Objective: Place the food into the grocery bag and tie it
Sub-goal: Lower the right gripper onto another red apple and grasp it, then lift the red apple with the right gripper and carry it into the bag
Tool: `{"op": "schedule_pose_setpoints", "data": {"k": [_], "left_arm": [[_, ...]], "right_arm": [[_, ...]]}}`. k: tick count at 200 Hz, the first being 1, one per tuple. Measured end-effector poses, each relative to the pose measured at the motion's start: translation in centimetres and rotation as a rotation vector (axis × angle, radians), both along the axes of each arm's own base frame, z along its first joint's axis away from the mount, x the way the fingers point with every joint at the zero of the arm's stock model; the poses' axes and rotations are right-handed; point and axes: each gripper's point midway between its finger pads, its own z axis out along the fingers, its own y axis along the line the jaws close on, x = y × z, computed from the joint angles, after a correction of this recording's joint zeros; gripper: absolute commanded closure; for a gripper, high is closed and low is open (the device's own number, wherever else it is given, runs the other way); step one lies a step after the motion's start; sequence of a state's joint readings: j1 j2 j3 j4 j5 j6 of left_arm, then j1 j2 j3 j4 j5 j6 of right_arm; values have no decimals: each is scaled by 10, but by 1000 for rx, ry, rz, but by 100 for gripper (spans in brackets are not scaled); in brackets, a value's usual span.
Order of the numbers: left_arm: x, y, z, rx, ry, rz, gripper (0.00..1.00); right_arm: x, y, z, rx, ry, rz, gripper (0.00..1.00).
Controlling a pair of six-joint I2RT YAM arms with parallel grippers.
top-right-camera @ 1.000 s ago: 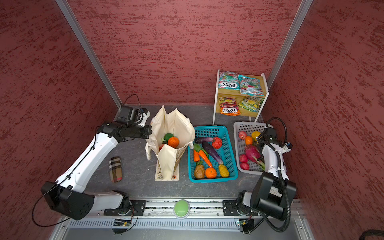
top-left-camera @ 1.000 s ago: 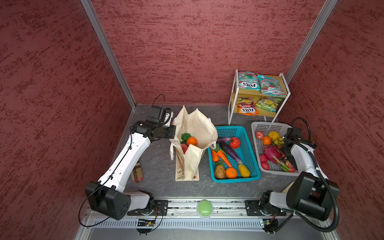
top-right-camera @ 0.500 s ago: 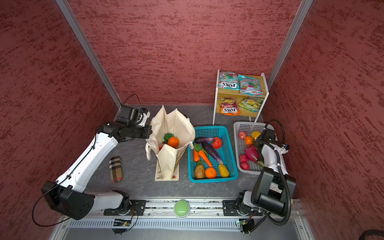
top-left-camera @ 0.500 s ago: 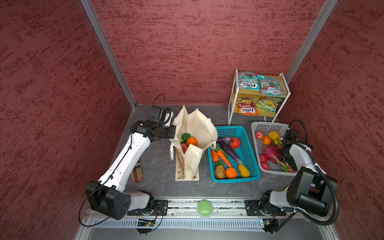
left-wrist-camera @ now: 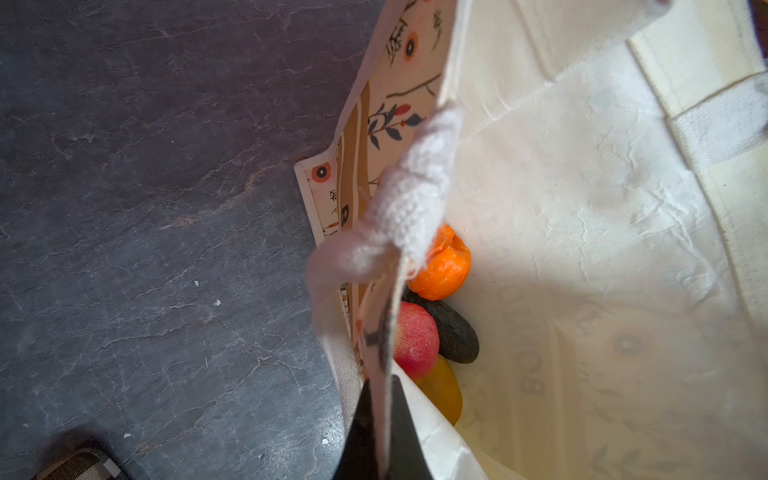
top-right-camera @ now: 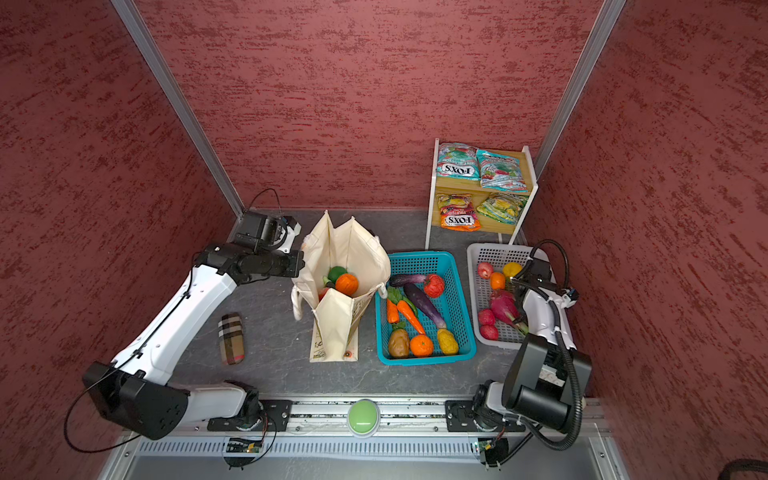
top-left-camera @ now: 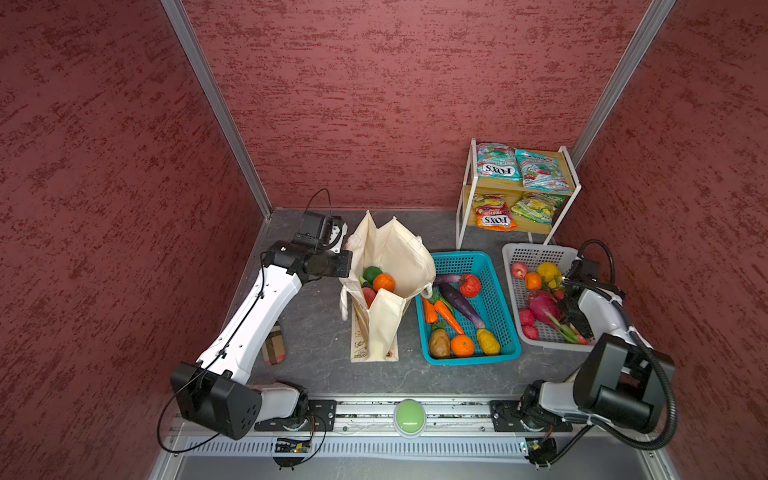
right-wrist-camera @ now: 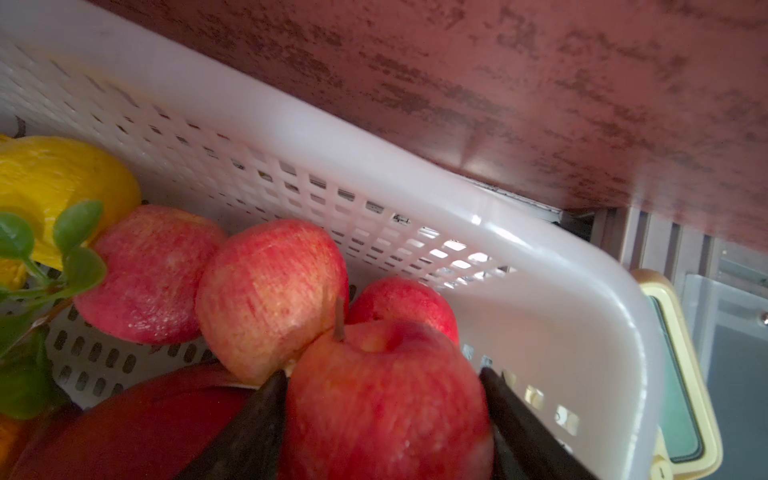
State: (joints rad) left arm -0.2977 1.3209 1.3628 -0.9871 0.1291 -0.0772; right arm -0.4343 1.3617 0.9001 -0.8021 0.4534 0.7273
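R end effector went deeper in white basket, jaws narrowed onto apple, touching both sides; grasp likely made, lift next. L end effector still pinched shut on bag rim, holding mouth open, mid counter; some food inside.

I count one grocery bag, one teal basket, one white basket and four FOX'S packets on one shelf rack. In the teal basket: two carrots, one tomato, one potato, one orange. Right wrist view: four red apples.
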Motion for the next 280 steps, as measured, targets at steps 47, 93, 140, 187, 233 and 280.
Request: {"op": "schedule_pose_setpoints", "data": {"k": [47,93,140,187,233,280], "left_arm": [[0,0,0,0,0,0,100],[0,0,0,2,-1,1,100],[0,0,0,6,-2,0,100],[0,0,0,6,-2,-1,100],[0,0,1,6,-4,-1,100],[-3,0,2,4,-8,-1,100]], "right_arm": [[1,0,0,3,-5,1,45],[3,4,11,6,-57,11,50],[11,14,42,28,-182,39,53],[26,31,86,75,-384,82,59],[50,60,125,192,-573,160,59],[78,110,163,282,-666,326,60]]}}
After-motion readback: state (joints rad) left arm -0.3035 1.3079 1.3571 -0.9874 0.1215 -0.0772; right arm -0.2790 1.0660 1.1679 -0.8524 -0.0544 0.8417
